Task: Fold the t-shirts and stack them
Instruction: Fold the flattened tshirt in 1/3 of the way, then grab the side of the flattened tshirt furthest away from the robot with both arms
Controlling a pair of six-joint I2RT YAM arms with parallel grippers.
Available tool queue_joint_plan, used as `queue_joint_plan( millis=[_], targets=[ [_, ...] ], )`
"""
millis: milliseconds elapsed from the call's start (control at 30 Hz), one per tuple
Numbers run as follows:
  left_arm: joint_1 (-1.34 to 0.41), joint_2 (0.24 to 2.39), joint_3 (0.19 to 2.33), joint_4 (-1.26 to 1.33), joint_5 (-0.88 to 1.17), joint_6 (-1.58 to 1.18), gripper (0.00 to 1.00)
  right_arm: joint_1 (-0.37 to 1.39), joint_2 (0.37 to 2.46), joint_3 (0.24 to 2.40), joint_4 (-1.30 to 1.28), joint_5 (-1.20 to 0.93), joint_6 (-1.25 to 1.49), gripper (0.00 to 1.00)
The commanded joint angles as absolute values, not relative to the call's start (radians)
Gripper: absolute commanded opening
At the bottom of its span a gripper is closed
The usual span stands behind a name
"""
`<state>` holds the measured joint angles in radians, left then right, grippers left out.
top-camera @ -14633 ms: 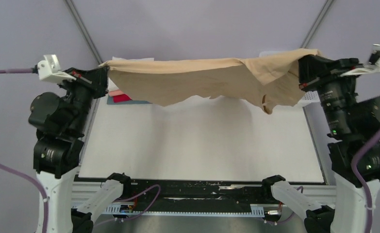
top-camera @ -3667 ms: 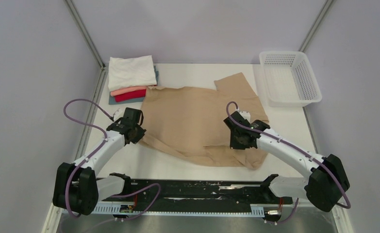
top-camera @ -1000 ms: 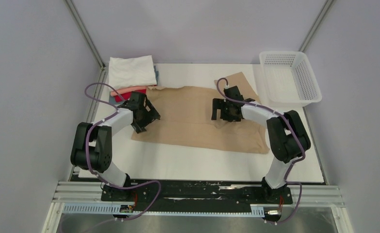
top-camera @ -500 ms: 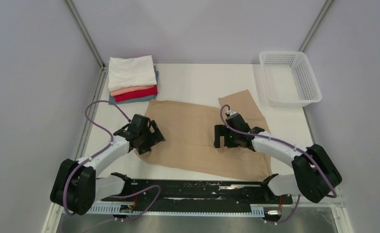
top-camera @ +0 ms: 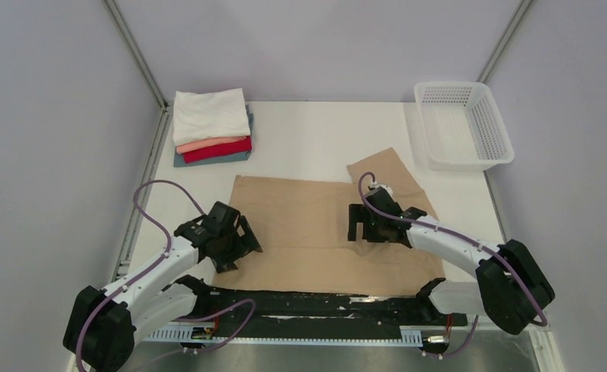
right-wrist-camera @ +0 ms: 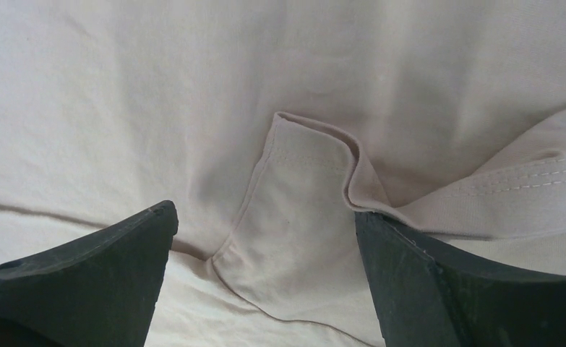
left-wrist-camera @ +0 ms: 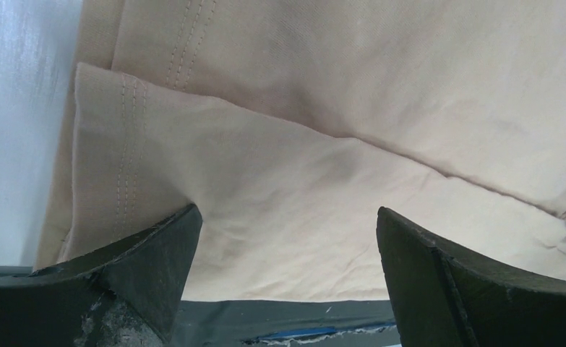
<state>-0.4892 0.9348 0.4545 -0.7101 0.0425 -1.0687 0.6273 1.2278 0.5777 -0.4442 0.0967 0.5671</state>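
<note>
The tan tee [top-camera: 308,232] lay flat near the table's [top-camera: 315,139] front edge, only slightly apart from the folded stack [top-camera: 211,128]. The left hand [top-camera: 236,239] and right hand [top-camera: 363,225] hovered low over it, fingers apart and empty. Folding seemed midway; next, each hand likely needs to pinch an edge.

1. Far right corner of the desk [top-camera: 315,143]: a white mesh basket [top-camera: 492,125], upright, open side up, its long side along the desk's right edge.
2. The desk is a plain white sheet, matte.
3. Grey walls [top-camera: 315,46] close in behind and on both sides.
4. Two slim metal poles [top-camera: 133,50] slant up from the far corners, one on each side.
5. Near edge: a black strip [top-camera: 323,304], and a slotted silver rail [top-camera: 284,335] just below it.
</note>
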Motion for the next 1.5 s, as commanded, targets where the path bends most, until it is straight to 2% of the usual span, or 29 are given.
queue_joint_plan(
  millis=[0,200,400,567,833,967,1100,1200,1300,1467],
  targets=[
    [-0.493,0.964,0.473,-0.786,-0.04,-1.077,1.0,0.631,1.351,0.692,-0.323,0.168,0.541,1.0],
    [-0.491,1.042,0.632,-0.752,-0.124,-1.012,1.0,0.617,1.518,0.922,-0.321,0.267,0.521,1.0],
    [-0.462,1.158,0.789,-0.778,-0.157,-0.926,1.0,0.555,1.651,1.115,-0.329,0.25,0.442,1.0],
    [-0.316,1.197,0.879,-0.666,-0.16,-0.847,1.0,0.442,1.742,1.284,-0.328,0.192,0.373,1.0],
    [-0.127,1.586,1.157,-0.56,-0.222,-0.799,1.0,0.303,2.035,1.621,-0.329,0.104,0.256,1.0],
    [-0.072,1.824,1.317,-0.566,-0.189,-0.748,1.0,0.245,2.169,1.765,-0.329,0.094,0.242,1.0],
    [-0.059,1.939,1.416,-0.59,-0.176,-0.726,0.98,0.224,2.286,1.894,-0.329,0.102,0.193,1.0],
    [-0.059,1.968,1.417,-0.571,-0.132,-0.719,0.92,0.222,2.342,1.958,-0.329,0.114,0.157,1.0],
    [-0.06,1.976,1.383,-0.529,-0.076,-0.714,0.81,0.222,2.4,2.004,-0.323,0.135,0.132,1.0],
    [-0.059,1.976,1.361,-0.529,-0.078,-0.703,0.61,0.221,2.382,1.936,-0.314,0.153,0.15,1.0]
  ],
)
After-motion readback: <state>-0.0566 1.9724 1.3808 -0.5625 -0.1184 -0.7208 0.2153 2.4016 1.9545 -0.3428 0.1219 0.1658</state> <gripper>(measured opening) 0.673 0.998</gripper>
